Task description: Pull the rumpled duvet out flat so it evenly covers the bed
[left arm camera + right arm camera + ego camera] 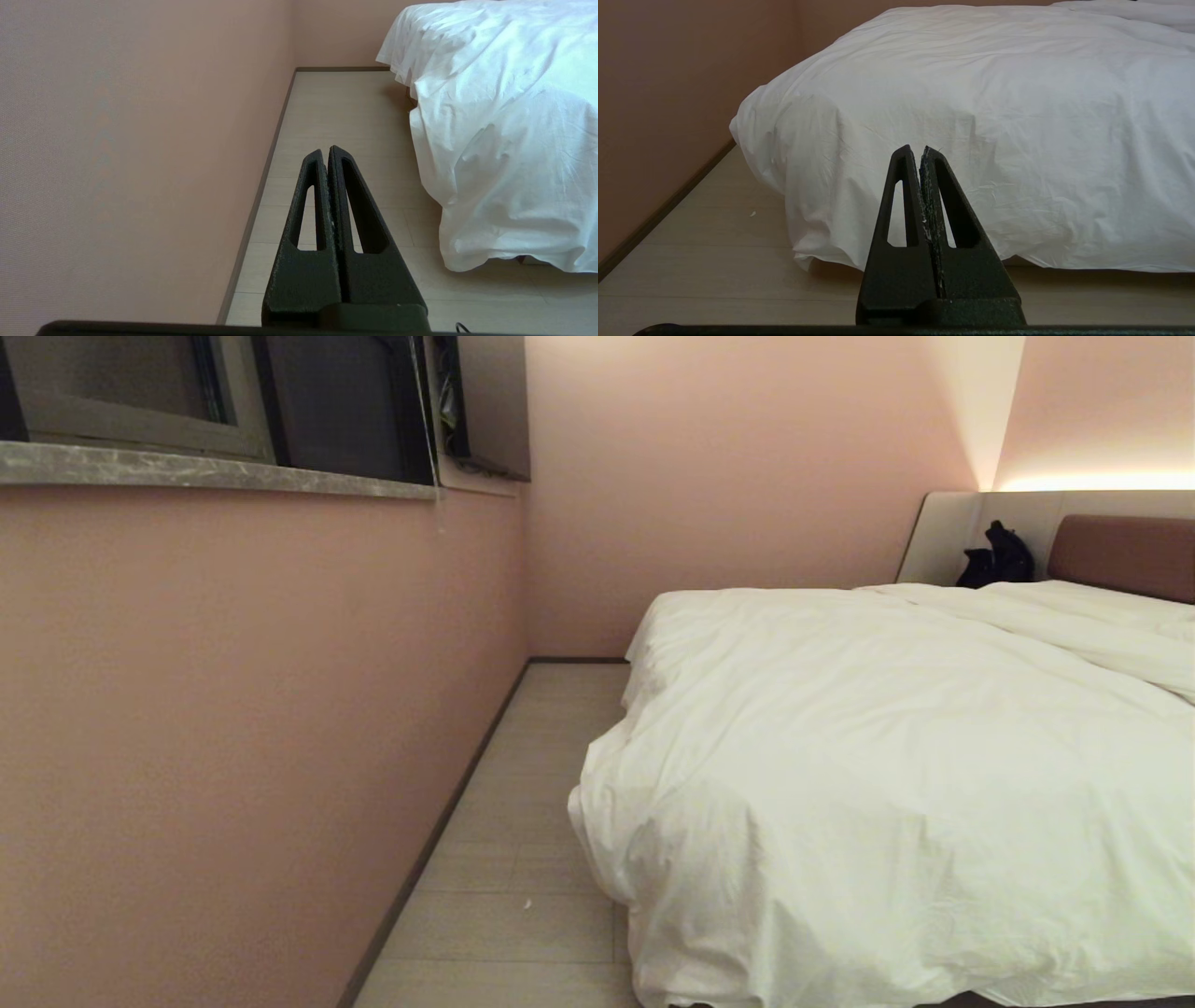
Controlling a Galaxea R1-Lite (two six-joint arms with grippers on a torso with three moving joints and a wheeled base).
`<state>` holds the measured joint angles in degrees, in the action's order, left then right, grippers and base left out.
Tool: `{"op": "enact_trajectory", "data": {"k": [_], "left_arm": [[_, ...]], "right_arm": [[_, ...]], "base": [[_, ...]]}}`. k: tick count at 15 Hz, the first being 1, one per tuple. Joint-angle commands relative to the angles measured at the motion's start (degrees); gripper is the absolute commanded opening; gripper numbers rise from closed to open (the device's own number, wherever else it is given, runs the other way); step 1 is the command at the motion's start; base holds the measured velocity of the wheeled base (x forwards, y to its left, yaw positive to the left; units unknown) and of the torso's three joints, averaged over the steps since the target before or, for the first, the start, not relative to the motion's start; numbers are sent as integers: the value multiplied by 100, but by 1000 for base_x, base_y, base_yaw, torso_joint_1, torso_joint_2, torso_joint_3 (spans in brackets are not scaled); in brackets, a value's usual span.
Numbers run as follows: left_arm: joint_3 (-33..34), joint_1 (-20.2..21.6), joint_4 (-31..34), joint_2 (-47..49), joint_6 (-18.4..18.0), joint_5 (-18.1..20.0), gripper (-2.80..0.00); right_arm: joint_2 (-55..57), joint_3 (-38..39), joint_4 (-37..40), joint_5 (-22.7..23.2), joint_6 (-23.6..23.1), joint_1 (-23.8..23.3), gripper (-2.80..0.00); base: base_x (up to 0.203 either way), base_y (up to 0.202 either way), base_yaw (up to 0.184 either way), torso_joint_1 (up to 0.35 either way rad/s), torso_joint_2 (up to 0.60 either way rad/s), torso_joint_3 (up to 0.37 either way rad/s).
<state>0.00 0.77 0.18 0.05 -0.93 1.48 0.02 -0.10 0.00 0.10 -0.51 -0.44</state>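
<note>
Duvet point(887, 775) lies puffy and white over the bed point(1125, 555), hanging down past its foot edge and near corner to the floor point(523, 859). Both grippers sit low by that corner, apart from the cloth. Left gripper point(325, 150) and right gripper point(916, 148) have jaws pressed together, holding nothing.

black wedge fingers point(322, 196) (slotted, textured)

We see the duvet point(887, 756) as soft, matt white cloth, finely creased. The floor point(523, 859) looks like pale, smooth wood-look planks. Both grippers' fingers point(322, 196) point(906, 196) appear as black, grainy, matt plastic. The windowsill point(215, 471) resembles polished grey stone.
</note>
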Motion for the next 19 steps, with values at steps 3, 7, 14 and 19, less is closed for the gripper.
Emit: {"op": "enact_trajectory", "data": {"k": [3, 7, 14, 19], "left_arm": [[0, 2, -1, 4, 5, 2, -280], [0, 2, -1, 4, 5, 2, -280], [0, 2, -1, 4, 5, 2, -280], [0, 2, -1, 4, 5, 2, -280]], "right_arm": [[-2, 1, 0, -1, -2, 0, -280], [-2, 1, 0, -1, -2, 0, -280], [-2, 1, 0, -10, -2, 0, -280], [-2, 1, 0, -10, 7, 0, -280]], "base": [[0, 0, 0, 0, 0, 0], [0, 0, 0, 0, 0, 0], [0, 0, 0, 0, 0, 0], [0, 0, 0, 0, 0, 0]]}}
